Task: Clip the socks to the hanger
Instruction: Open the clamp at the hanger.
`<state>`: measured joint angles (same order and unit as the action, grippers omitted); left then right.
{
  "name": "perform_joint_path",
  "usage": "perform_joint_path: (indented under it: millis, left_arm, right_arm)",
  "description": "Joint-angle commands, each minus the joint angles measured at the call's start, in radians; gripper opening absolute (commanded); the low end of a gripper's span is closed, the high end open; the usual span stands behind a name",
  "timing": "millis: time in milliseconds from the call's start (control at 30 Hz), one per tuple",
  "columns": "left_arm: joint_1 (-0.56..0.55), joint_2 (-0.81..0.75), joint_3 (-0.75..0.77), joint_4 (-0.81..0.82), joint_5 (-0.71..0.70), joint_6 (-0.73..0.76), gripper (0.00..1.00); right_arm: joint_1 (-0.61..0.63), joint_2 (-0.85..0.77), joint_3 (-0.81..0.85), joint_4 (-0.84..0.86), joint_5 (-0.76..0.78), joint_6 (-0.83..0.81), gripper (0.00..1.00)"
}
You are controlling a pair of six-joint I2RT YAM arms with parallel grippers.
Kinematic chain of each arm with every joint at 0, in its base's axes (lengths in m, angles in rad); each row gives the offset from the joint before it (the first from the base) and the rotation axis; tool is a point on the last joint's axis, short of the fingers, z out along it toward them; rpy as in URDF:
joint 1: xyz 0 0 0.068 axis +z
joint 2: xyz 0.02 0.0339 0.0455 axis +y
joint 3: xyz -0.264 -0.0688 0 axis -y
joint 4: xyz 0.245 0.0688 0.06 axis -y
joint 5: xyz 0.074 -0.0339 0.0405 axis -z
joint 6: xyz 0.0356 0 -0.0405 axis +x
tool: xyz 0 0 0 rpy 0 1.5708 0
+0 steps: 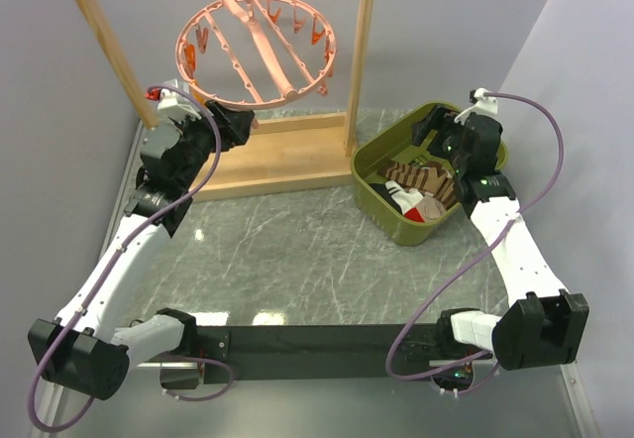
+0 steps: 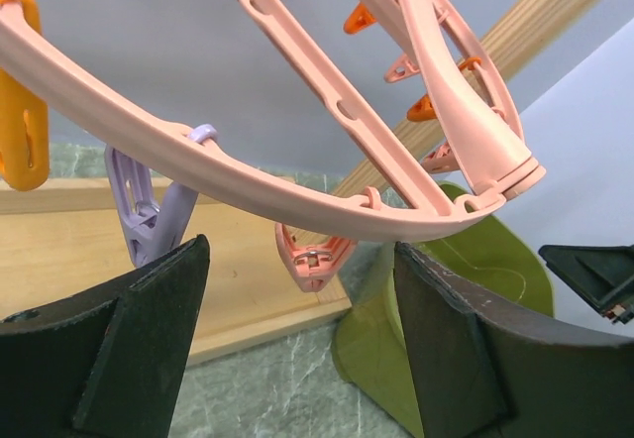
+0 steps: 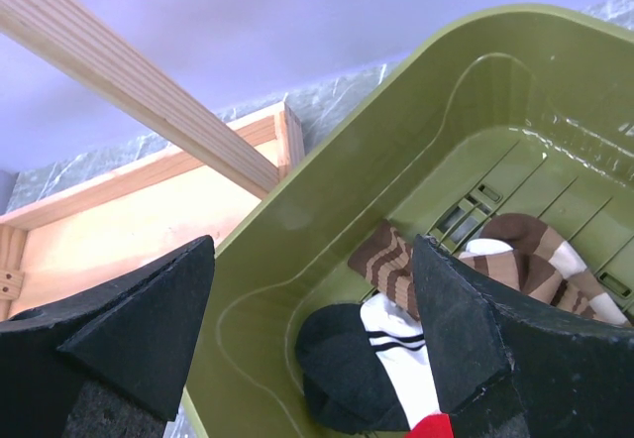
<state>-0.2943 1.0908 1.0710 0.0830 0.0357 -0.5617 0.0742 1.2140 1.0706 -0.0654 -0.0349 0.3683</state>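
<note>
The salmon-pink ring hanger (image 1: 258, 47) hangs by its hook from the wooden rack bar, with small clips round its rim. My left gripper (image 1: 241, 121) is open and empty just under the ring's near rim (image 2: 248, 175). In the left wrist view a pink clip (image 2: 312, 255) hangs between the fingers (image 2: 149, 339) and a lilac clip (image 2: 149, 210) hangs to the left. The brown striped socks (image 1: 421, 175) lie in the green bin (image 1: 369, 165). My right gripper (image 1: 436, 131) is open and empty above the bin's far left part. The socks (image 3: 391, 265) show beside its right finger.
The light wooden rack (image 1: 362, 61) stands on its base board (image 1: 287, 156) at the back. A white, black and red sock (image 3: 396, 359) lies in the bin (image 3: 297, 260) next to the striped ones. An orange clip (image 2: 20, 131) hangs at the far left.
</note>
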Motion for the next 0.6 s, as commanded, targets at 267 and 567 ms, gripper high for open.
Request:
perform_joint_path:
  millis: [267, 567]
  left_arm:
    - [-0.005, 0.024, 0.023, 0.058, 0.004, 0.011, 0.77]
    - [-0.019, 0.026, 0.004, 0.123, -0.033, 0.002, 0.72]
  right_arm:
    - [0.006, -0.05, -0.026, 0.049, 0.0, -0.019, 0.87]
    - [0.007, -0.047, -0.024, 0.042, -0.005, -0.011, 0.87]
